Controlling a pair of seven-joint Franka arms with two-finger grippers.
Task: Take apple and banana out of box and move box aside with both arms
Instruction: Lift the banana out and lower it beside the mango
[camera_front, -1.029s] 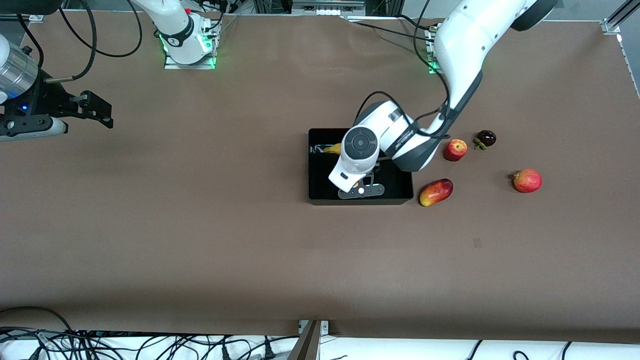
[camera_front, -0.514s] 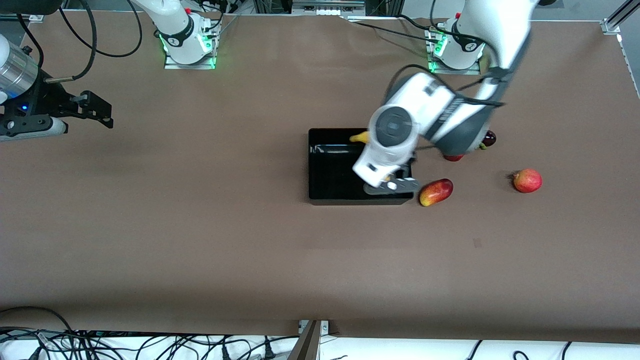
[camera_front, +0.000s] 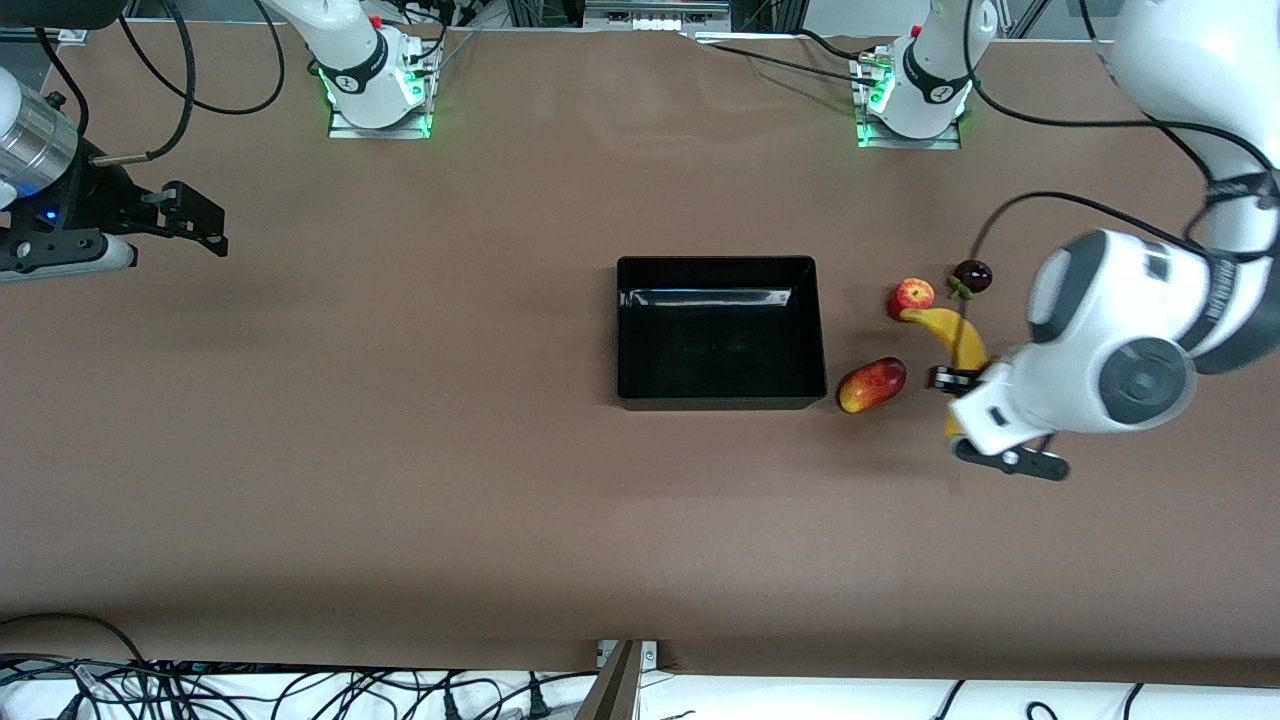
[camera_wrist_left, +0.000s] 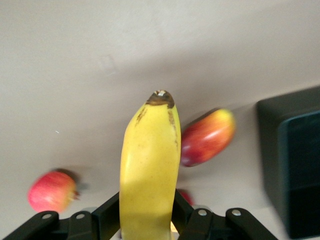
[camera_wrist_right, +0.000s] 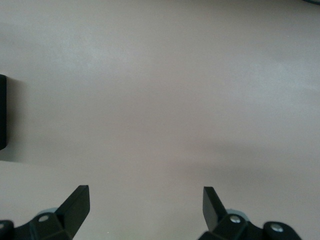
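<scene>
My left gripper (camera_front: 952, 382) is shut on the long yellow banana (camera_front: 958, 340) and holds it in the air over the table between the mango and the spot where my left arm hides the round red crowned fruit. In the left wrist view the banana (camera_wrist_left: 150, 160) fills the space between the fingers (camera_wrist_left: 107, 215). The small red apple (camera_front: 911, 297) lies on the table beside the black box (camera_front: 720, 395), toward the left arm's end. The box holds nothing. My right gripper (camera_front: 200, 225) waits open and empty at the right arm's end (camera_wrist_right: 146, 192).
An oval red-yellow mango (camera_front: 871, 384) lies close to the box's corner and also shows in the left wrist view (camera_wrist_left: 207, 137). A dark round fruit (camera_front: 971, 276) lies beside the apple. The round red crowned fruit (camera_wrist_left: 50, 191) shows only in the left wrist view.
My left arm has lifted the banana out of the black box and swung it toward the left arm's end of the table, past the mango. The box now holds nothing. The right arm has not moved.
</scene>
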